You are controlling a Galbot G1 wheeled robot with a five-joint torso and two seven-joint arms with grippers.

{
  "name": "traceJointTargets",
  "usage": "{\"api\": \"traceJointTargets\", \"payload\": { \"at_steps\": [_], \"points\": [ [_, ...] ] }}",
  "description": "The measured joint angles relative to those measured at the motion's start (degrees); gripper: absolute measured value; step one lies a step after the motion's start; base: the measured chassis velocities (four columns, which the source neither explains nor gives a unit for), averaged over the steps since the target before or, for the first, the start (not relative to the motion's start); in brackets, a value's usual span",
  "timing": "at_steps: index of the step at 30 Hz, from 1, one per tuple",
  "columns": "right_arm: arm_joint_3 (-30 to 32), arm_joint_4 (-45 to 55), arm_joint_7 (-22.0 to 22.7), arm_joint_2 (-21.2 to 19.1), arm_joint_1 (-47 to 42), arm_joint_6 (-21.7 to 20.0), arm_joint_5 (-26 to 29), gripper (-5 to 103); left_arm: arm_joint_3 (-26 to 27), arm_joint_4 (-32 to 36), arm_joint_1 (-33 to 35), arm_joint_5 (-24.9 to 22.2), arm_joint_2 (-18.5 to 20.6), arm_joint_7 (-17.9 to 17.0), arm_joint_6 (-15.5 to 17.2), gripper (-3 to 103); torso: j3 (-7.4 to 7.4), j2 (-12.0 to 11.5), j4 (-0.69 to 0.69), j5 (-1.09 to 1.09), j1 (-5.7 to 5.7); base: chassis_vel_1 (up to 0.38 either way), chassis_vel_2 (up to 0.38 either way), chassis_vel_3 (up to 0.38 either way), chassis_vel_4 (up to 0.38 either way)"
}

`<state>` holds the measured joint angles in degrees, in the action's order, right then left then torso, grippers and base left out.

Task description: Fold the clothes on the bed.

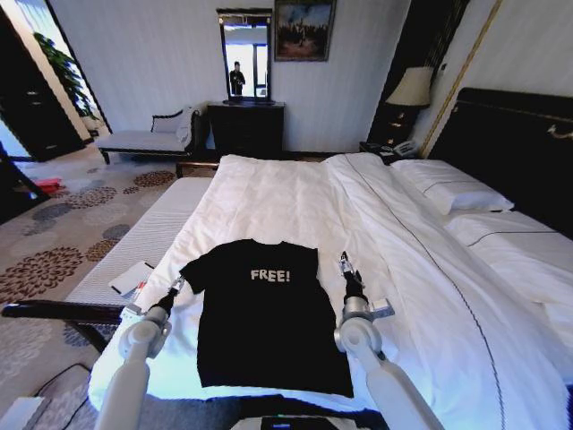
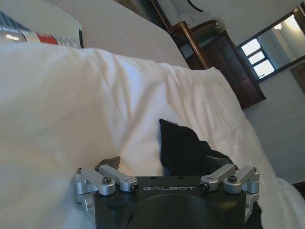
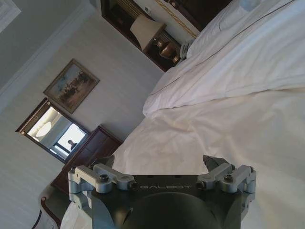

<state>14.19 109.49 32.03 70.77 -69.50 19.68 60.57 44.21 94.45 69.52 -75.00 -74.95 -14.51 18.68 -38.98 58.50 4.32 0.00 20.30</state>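
Note:
The clothes are one black T-shirt (image 1: 269, 322) with white "FREE!" lettering, lying flat and face up on the white duvet of the bed (image 1: 295, 197), near its front edge. My left gripper (image 1: 176, 287) hovers open at the tip of the shirt's left sleeve. In the left wrist view that sleeve (image 2: 183, 148) lies just ahead of the spread fingers of the left gripper (image 2: 164, 162). My right gripper (image 1: 346, 264) stands open over bare duvet, just right of the shirt's right edge. The right gripper (image 3: 159, 162) has nothing between its fingers.
A pale bench (image 1: 148, 237) runs along the bed's left side with a notepad (image 1: 132, 278) on it. White pillows (image 1: 452, 193) and a dark headboard (image 1: 510, 134) are at the right. A dresser (image 1: 246, 125), a chaise (image 1: 148, 139) and a lamp (image 1: 412, 87) line the far wall.

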Motion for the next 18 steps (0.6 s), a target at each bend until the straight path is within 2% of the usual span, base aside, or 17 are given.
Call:
{"api": "traceJointTargets", "payload": {
  "at_steps": [12, 14, 16, 18],
  "points": [
    [-1.1, -1.2, 0.3, 0.5, 0.8, 0.0, 0.1, 100, -0.4, -1.1, -1.7, -1.7, -1.4, 0.8, -0.6, 100, 0.00, 0.0, 0.00, 0.00, 0.00, 0.000, 0.000, 0.000, 0.000],
    [-1.2, -1.3, 0.3, 0.5, 0.8, 0.0, 0.1, 100, -0.5, -1.8, -2.2, -1.5, -1.8, 0.9, -0.6, 103, 0.00, 0.0, 0.00, 0.00, 0.00, 0.000, 0.000, 0.000, 0.000],
    [-1.2, -1.4, 0.3, 0.5, 0.9, 0.0, 0.1, 100, -0.8, -2.4, -2.7, -1.1, -2.3, 1.0, -0.7, 101, 0.00, 0.0, 0.01, 0.01, 0.00, 0.000, 0.000, 0.000, 0.000],
    [-1.3, -1.6, 0.3, 0.4, 1.0, 0.0, 0.1, 100, -1.1, -2.8, -2.9, -0.4, -2.8, 1.2, -0.7, 90, 0.00, 0.0, 0.00, 0.01, 0.00, 0.000, 0.000, 0.000, 0.000]
  ]
}}
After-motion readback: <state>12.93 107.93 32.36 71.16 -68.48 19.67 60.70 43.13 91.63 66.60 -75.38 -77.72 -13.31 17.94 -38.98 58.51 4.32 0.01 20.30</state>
